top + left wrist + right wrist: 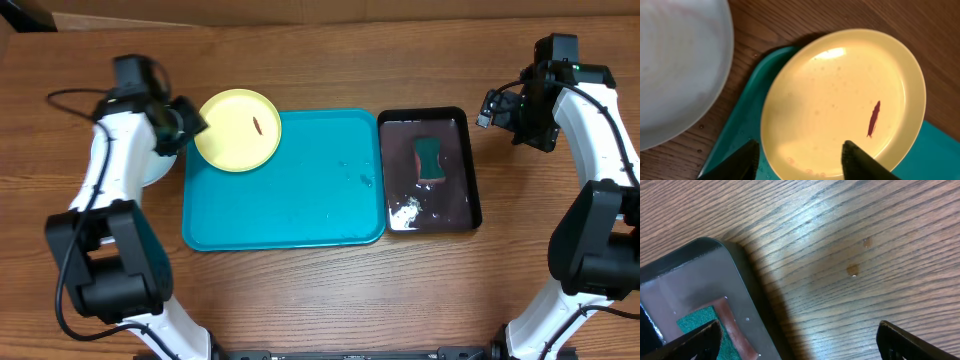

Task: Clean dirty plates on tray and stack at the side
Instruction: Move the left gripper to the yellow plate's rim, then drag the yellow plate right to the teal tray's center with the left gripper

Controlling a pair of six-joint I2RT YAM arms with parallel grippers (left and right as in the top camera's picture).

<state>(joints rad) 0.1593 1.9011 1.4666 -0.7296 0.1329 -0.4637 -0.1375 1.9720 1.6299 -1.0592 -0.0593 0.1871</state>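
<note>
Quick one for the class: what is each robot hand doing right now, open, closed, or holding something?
Left hand: open, holding nothing, over the yellow plate.
Right hand: open, holding nothing, over the table beside the black tray.

Yellow plate on a corner of the blue tray
The round plate sits upper left, over the tray's top left corner, sticking out past the rim. It has a small red-brown smear. A white plate lies on the wood just left of it.
</note>
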